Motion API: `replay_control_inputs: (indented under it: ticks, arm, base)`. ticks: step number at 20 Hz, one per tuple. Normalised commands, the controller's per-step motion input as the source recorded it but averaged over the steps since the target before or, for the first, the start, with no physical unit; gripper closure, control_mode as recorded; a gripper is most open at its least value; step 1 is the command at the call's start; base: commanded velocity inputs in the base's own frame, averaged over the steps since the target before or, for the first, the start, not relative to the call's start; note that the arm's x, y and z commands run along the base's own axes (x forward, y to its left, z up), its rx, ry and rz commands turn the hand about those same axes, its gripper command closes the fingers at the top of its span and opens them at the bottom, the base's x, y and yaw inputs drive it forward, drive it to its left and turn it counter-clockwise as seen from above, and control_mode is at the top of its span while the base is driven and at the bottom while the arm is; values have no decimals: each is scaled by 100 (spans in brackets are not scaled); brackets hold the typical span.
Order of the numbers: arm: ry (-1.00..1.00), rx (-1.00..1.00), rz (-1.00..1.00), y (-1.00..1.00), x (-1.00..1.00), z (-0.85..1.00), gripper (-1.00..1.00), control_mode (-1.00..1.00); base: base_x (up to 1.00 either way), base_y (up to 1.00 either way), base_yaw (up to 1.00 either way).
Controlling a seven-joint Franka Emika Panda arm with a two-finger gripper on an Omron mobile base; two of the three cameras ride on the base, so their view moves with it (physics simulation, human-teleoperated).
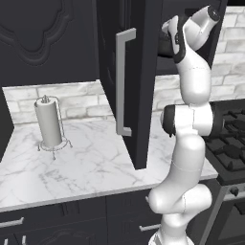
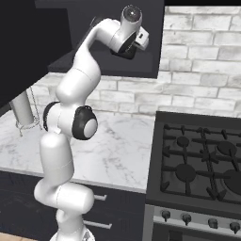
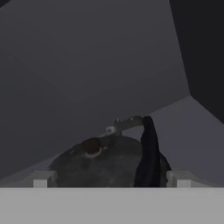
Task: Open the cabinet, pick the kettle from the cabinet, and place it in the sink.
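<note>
The cabinet's door (image 1: pixel 139 72) stands swung open toward me, its long silver bar handle (image 1: pixel 122 81) facing left. My arm reaches up into the open cabinet (image 2: pixel 108 61). In the hand view the black kettle (image 3: pixel 105 164) sits on the grey cabinet floor, close in front of the hand, with its arched handle (image 3: pixel 148 153) to the right. My gripper (image 3: pixel 109 179) is open, its fingertips (image 3: pixel 41 179) wide apart on either side of the kettle and not closed on it. The sink is out of view.
A paper towel holder (image 1: pixel 49 124) stands on the white marble counter (image 1: pixel 86 162) left of the open door. A black gas stove (image 2: pixel 202 160) lies to the right. Base cabinet drawers (image 1: pixel 143 225) run below the counter.
</note>
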Motion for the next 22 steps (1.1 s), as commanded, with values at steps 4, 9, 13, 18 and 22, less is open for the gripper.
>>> replay_control_inputs:
  ticks: [4, 9, 13, 18, 22]
  arm:
    - [3, 0, 0, 12, 0, -17, 100, -100]
    - [0, 0, 0, 13, 0, -14, 100, -100]
    - [0, 0, -2, 17, -1, -12, 100, -100]
    - [0, 0, -3, 20, -8, -10, 100, -100]
    - [0, 3, -3, 20, -18, -9, 100, -100]
  base:
    - [0, 0, 0]
    - [0, 0, 0]
    - [0, 0, 0]
    - [0, 0, 0]
    - [0, 0, 0]
